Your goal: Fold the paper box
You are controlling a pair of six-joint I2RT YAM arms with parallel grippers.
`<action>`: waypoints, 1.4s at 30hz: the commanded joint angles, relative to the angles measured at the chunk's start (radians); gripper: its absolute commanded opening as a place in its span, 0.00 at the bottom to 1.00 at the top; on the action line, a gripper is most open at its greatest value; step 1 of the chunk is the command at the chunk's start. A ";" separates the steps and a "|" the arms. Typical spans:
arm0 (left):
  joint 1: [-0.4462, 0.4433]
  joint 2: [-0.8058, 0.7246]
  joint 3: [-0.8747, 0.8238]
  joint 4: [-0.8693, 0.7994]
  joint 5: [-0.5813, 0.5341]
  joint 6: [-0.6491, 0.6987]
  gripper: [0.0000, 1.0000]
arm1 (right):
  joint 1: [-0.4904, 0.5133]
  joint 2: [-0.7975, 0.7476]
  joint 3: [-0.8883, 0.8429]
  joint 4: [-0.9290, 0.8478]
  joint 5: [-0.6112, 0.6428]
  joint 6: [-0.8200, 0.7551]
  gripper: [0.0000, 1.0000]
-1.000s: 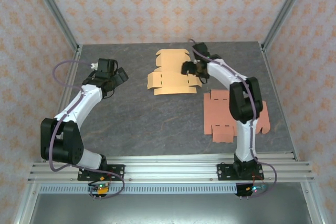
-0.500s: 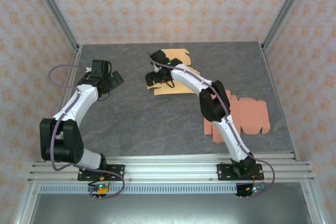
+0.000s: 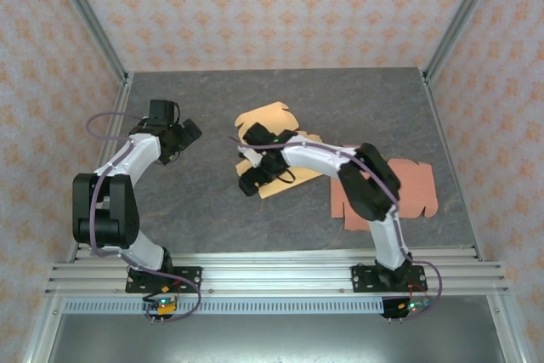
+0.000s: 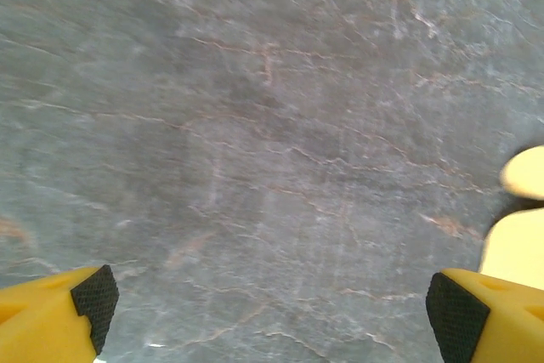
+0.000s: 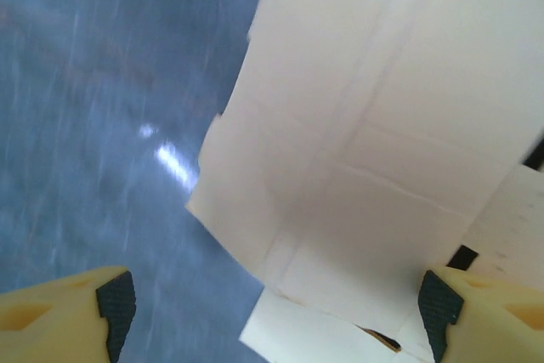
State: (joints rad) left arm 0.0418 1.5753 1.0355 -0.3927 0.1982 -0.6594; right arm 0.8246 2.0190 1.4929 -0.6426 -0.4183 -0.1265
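The paper box is a flat tan cardboard blank (image 3: 270,116) lying unfolded on the dark table, mid-table. My right gripper (image 3: 252,178) hovers over the blank's near-left edge. In the right wrist view the pale blank (image 5: 365,150) with its crease lines lies below my right gripper (image 5: 272,312), whose jaws stand wide open around nothing. My left gripper (image 3: 189,135) is to the left of the blank, apart from it. In the left wrist view it (image 4: 272,312) is open over bare table, and a tab of the blank (image 4: 518,244) shows at the right edge.
A second flat blank, salmon-orange (image 3: 408,189), lies at the right beside the right arm's elbow. Metal frame posts and patterned walls bound the table (image 3: 204,201) on three sides. A rail runs along the near edge.
My right arm swung left and then toward the near side. The tan blank shifted nearer and turned with it. The left gripper moved only slightly.
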 commanded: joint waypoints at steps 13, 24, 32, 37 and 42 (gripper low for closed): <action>-0.256 0.055 -0.081 0.224 0.173 -0.044 0.94 | -0.347 -0.462 -0.446 0.343 0.247 0.920 0.85; -0.260 0.076 -0.014 0.129 0.179 -0.020 0.94 | -0.364 -0.501 -0.709 0.692 0.258 1.256 0.81; -0.263 0.090 -0.024 0.139 0.188 -0.054 0.94 | -0.403 -0.450 -0.738 0.823 0.307 1.228 0.74; -0.263 0.078 -0.007 0.102 0.176 -0.046 0.93 | -0.409 -0.358 -0.708 0.889 0.288 1.253 0.69; -0.263 0.058 0.001 0.061 0.145 -0.025 0.93 | -0.409 -0.338 -0.755 0.939 0.300 1.351 0.72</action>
State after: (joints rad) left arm -0.2218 1.6608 1.0027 -0.2684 0.3771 -0.6991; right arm 0.4179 1.6794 0.7643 0.2405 -0.1486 1.1591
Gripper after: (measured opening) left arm 0.928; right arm 0.717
